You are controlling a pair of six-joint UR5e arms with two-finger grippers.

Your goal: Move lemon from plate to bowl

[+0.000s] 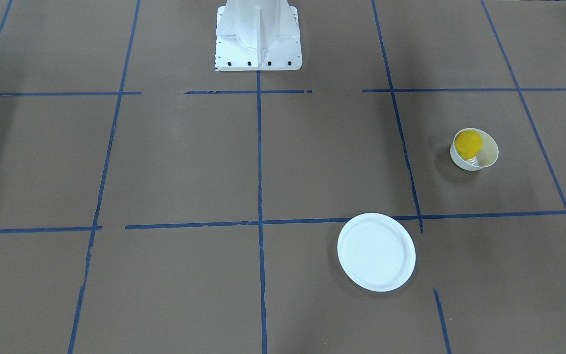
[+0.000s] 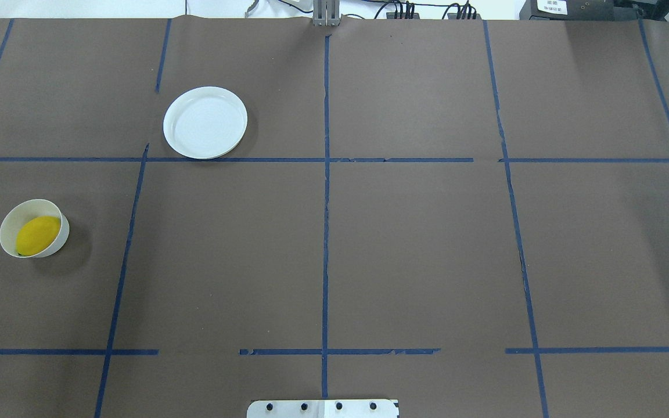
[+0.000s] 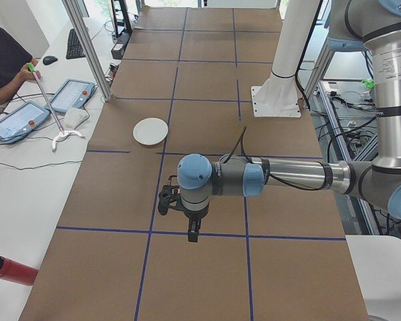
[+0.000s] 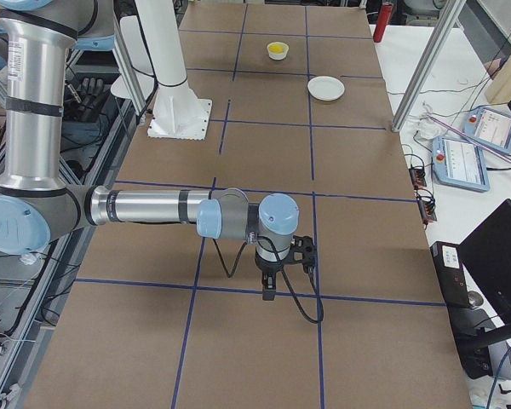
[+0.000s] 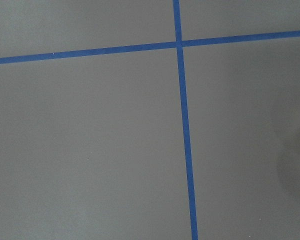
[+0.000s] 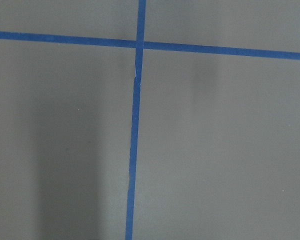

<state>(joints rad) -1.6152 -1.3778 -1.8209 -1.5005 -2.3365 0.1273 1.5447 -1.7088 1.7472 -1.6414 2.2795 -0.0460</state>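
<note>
Lemon (image 2: 38, 235) is lying in bowl (image 2: 15, 216), plate (image 2: 205, 122) is sitting well apart; left gripper (image 3: 192, 231) & right gripper (image 4: 270, 290) jaws: I cannot tell.

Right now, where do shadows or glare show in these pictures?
Overhead view: the bowl casts a soft shadow toward the view's right, and the plate is evenly bright. Front-facing view: a streaked reflection sits on the bowl's inner wall below the lemon. Right wrist view: a dim vertical shadow band crosses the paper's left side.
</note>
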